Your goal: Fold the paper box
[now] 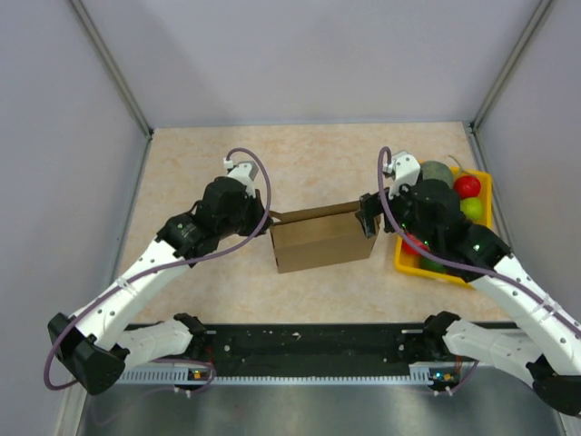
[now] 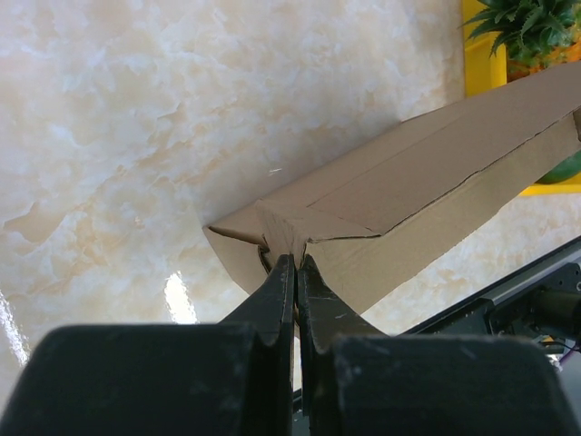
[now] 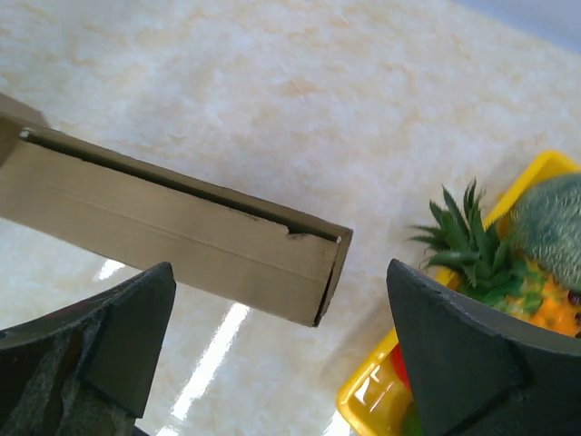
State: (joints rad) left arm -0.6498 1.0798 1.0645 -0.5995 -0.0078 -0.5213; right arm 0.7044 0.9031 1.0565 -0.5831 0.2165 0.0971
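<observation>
Standing mid-frame on a glossy, beige marbled table [image 1: 309,159] enclosed by pale grey panels [image 1: 300,54], the paper box [image 1: 318,241] was pinched at its left end by the left gripper [image 2: 295,262]; the jaws of the right gripper [image 1: 368,218] were spread wide at its right end.

Matt cardboard paper box [image 1: 320,243]; glossy marble-look table [image 1: 200,173]; shiny plastic tray [image 1: 406,261]

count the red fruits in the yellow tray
2. The far red fruit sits by the yellow tray's far right corner; the near red fruit shows at its left side, mostly under the right arm. More may be hidden there.
</observation>
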